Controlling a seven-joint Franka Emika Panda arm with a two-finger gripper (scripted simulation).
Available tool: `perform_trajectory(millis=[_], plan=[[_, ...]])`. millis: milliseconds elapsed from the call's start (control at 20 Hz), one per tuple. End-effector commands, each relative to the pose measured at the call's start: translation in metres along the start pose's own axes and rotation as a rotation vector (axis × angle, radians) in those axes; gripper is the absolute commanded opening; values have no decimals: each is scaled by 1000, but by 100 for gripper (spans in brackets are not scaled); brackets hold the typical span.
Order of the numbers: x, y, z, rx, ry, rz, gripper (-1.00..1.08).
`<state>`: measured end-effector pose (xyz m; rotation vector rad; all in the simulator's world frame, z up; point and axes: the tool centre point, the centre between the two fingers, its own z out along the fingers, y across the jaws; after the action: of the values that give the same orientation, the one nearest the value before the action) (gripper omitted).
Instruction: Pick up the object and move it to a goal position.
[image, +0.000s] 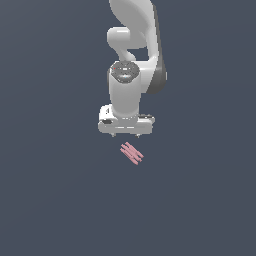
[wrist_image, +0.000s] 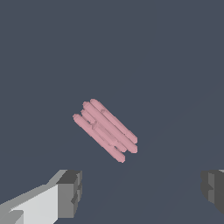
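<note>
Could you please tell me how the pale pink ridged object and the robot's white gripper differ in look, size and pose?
The pink object is a small bundle of thin parallel rods; the gripper is a broad white body with dark finger pads, much wider than the object. The object lies slanted on the dark surface, while the gripper points straight down above it, open and holding nothing. They share little beyond closeness.

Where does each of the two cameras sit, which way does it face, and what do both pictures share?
Exterior view: off the arm, exact position unknown; faces the white arm and open gripper above the pink object.
Wrist view: on the wrist, facing past the gripper at the pink object; two dark fingertips show.
Shared: the object, the gripper, the dark floor.
</note>
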<state>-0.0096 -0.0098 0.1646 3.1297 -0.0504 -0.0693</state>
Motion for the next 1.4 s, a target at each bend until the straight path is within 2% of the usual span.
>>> perform_trajectory(millis=[0,300,600,1350], plan=[[0,0,0,0,0,-2,100],[1,-1,5,-2,2,-48,100],[3,-4,16,-5,6,-148,100],[10,-18,59,-10,28,-568,100]])
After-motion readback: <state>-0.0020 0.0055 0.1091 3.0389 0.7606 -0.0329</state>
